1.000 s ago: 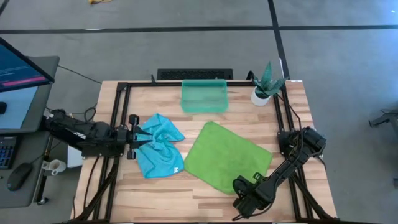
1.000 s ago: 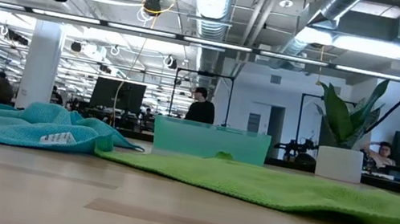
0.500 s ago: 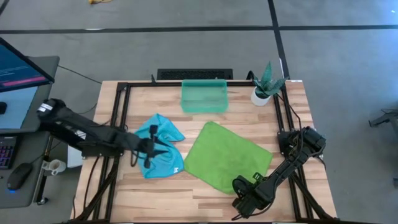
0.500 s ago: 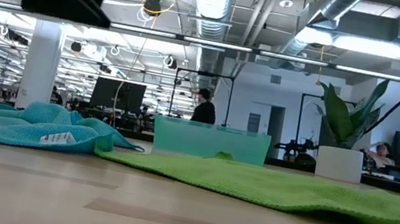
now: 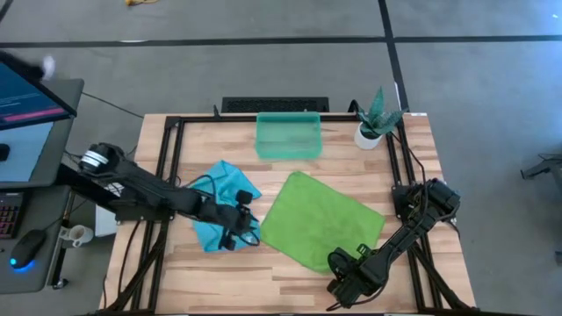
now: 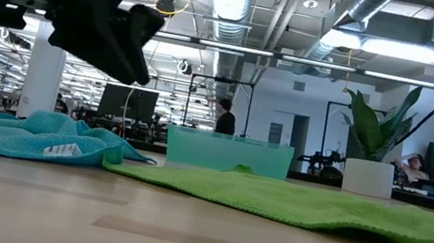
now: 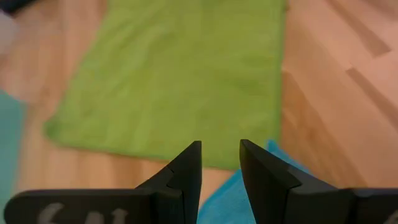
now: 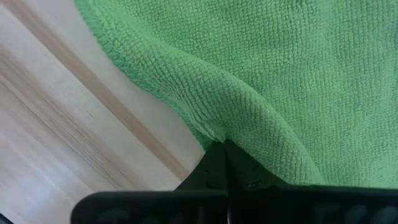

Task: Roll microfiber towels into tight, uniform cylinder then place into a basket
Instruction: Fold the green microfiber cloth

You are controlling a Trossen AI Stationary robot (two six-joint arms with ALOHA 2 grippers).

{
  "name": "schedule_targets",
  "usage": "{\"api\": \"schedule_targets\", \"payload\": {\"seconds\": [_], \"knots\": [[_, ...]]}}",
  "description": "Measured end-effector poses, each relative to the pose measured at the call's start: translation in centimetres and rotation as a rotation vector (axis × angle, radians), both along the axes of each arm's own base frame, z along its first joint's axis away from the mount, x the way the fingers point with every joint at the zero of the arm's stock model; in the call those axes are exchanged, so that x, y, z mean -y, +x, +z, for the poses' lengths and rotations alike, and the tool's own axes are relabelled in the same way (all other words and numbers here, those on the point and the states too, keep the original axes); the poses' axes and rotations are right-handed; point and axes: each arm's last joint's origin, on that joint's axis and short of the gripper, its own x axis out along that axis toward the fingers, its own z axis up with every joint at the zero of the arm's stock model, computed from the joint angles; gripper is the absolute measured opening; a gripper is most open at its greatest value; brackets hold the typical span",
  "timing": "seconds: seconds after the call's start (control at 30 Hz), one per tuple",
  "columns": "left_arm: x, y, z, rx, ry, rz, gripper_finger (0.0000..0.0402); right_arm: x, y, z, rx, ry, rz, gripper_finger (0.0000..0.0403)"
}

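Open-plan robotics lab, exposed ceiling ducts (image 6: pixel 228 0), monitors (image 6: pixel 127 103), people (background) (image 6: pixel 221 115)

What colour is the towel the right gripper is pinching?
Lime green towel, pinched at its edge by the right gripper; right wrist view shows it best.

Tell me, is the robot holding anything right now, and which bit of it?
Yes. The right gripper pinches the green towel at its front edge. The left gripper holds nothing.

A grey concrete floor (image 5: pixel 263 75) with dark seam lines surrounds the wooden bench (image 5: pixel 290 272). At nine o'clock sits a desk with a monitor (image 5: pixel 26 96) and mouse (image 5: pixel 26 248). Silver ducts (image 6: pixel 228 0) and strip lights cross the ceiling.
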Motion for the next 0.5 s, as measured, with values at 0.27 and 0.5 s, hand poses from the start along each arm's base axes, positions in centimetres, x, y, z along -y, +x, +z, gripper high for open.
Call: {"api": "schedule_targets", "payload": {"seconds": [0.27,0.5], "knots": [[1.2,2.4,-2.2,-0.065,-0.006,-0.075,0.01,-0.1,0.0,0.0,0.007,0.004,0.003,0.0004],[1.9,3.4,-4.5,-0.056,0.001,-0.099,0.01,-0.1,0.0,0.0,0.008,0.005,0.003,0.0004]]}}
